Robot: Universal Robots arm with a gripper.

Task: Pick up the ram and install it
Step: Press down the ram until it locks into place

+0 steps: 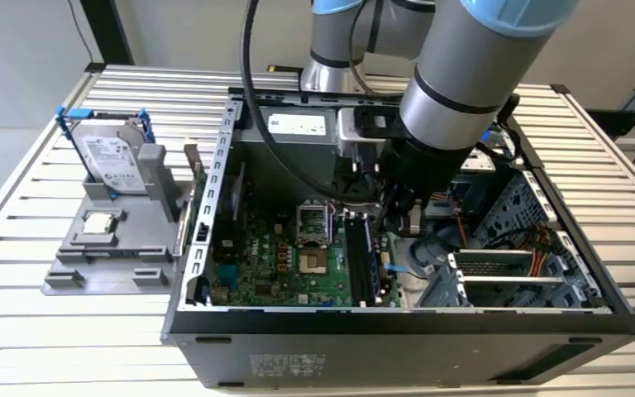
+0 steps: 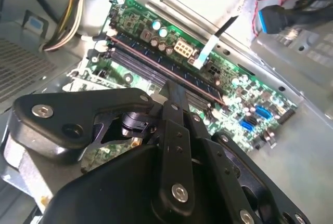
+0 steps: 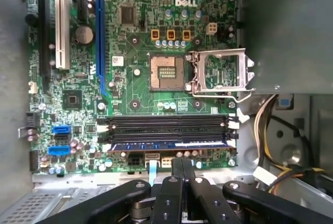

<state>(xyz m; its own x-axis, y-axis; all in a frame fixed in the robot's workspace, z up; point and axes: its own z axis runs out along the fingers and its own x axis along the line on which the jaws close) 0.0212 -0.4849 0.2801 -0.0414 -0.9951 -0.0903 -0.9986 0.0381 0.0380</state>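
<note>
First wrist view: ram (image 3: 169, 144) lying in slot, closed tool (image 3: 182, 162) just above; crooked push could bend it.

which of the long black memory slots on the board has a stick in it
The slot nearest the gripper: in the first wrist view the ram, dark blue with a pale label, lies along it. The other slots beside it show bare black channels.

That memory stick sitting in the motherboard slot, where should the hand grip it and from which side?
Grip the ram by its exposed long top edge, near the middle, pinching across its flat faces, coming straight down at the motherboard. It stands on edge in its slot, with empty slots close beside it.
</note>
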